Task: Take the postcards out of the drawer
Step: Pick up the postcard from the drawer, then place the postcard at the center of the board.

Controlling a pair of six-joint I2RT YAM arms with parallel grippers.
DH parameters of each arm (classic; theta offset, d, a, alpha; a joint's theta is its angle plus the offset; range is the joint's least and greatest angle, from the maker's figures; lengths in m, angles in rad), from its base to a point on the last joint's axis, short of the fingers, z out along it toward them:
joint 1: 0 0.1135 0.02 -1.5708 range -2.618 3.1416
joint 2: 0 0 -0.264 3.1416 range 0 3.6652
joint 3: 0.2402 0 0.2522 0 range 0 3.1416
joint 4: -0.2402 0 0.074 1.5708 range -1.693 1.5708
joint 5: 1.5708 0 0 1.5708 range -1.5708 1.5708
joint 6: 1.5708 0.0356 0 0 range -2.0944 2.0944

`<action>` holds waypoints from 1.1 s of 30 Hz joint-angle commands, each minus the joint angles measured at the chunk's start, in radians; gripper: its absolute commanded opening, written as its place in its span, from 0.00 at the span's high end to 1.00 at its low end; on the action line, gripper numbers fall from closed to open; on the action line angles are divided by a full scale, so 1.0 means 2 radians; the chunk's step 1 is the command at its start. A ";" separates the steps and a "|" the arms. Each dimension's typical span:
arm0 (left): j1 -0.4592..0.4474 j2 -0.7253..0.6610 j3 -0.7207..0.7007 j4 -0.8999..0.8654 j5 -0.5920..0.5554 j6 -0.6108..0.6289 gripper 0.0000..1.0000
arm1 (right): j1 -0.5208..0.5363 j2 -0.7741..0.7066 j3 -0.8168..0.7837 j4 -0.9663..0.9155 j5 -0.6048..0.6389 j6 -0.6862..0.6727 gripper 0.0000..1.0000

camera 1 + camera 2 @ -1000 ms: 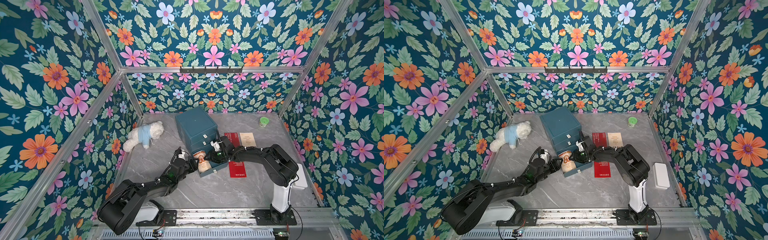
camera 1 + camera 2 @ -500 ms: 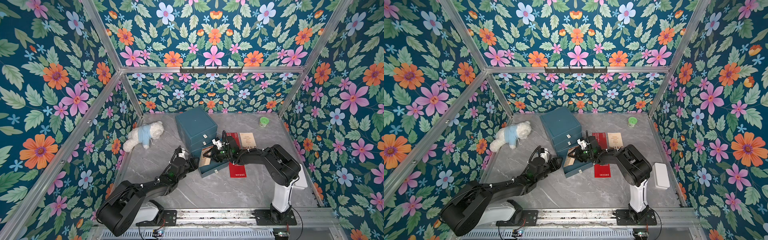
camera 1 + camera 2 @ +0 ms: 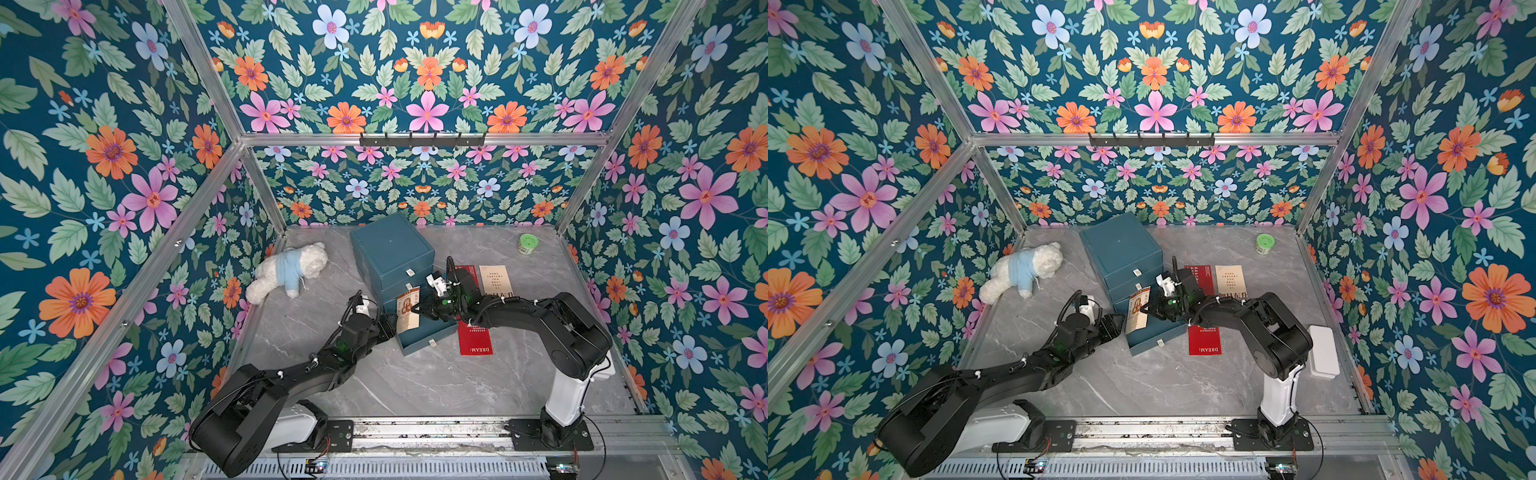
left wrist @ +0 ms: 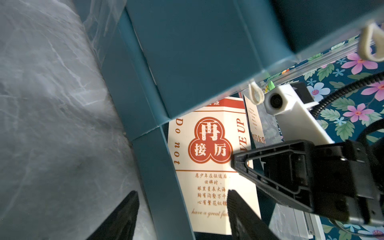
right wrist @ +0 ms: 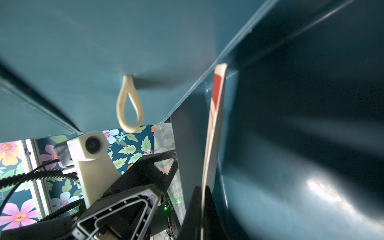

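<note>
The blue cabinet's bottom drawer (image 3: pixel 428 338) (image 3: pixel 1154 337) stands pulled out. A cream postcard with orange print (image 3: pixel 408 309) (image 3: pixel 1138 309) (image 4: pixel 209 172) stands on edge inside it. My right gripper (image 3: pixel 420 309) (image 3: pixel 1148 308) (image 5: pixel 201 189) is shut on the card's edge (image 5: pixel 214 135). My left gripper (image 3: pixel 388 326) (image 3: pixel 1117 326) (image 4: pixel 181 193) is open, its fingers either side of the drawer's left wall (image 4: pixel 158 166). Two red postcards (image 3: pixel 476 338) (image 3: pixel 469 270) and a cream one (image 3: pixel 494 280) lie on the table right of the cabinet.
The blue cabinet (image 3: pixel 390 245) stands at the back centre, with cloth pull loops (image 5: pixel 129 108) on its drawers. A white teddy bear (image 3: pixel 289 270) lies to its left. A green jar (image 3: pixel 528 242) is at the back right, a white box (image 3: pixel 1323 351) near the right wall.
The cream card lay flat in the drawer; my right gripper has shut on it and tipped it up on edge. The left arm has hardly moved.
</note>
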 commanded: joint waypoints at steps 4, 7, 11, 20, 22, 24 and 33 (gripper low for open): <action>0.000 -0.012 0.004 -0.016 -0.020 0.012 0.29 | -0.004 -0.024 -0.003 -0.011 -0.002 -0.008 1.00; 0.000 -0.022 0.009 -0.031 -0.032 0.021 0.28 | -0.006 -0.043 -0.014 -0.019 -0.008 -0.009 1.00; 0.000 -0.035 0.012 -0.043 -0.049 0.029 0.26 | -0.013 -0.074 -0.031 -0.038 -0.016 -0.014 1.00; 0.000 -0.039 0.025 -0.054 -0.056 0.037 0.24 | -0.055 -0.179 -0.070 -0.142 -0.008 -0.073 1.00; 0.000 -0.037 0.026 -0.052 -0.058 0.035 0.23 | -0.073 -0.204 -0.068 -0.189 -0.009 -0.102 1.00; 0.000 -0.034 0.028 -0.051 -0.058 0.036 0.23 | -0.095 -0.227 -0.064 -0.240 -0.009 -0.134 1.00; 0.000 -0.011 0.059 -0.063 -0.053 0.054 0.11 | -0.180 -0.291 -0.011 -0.494 0.053 -0.270 1.00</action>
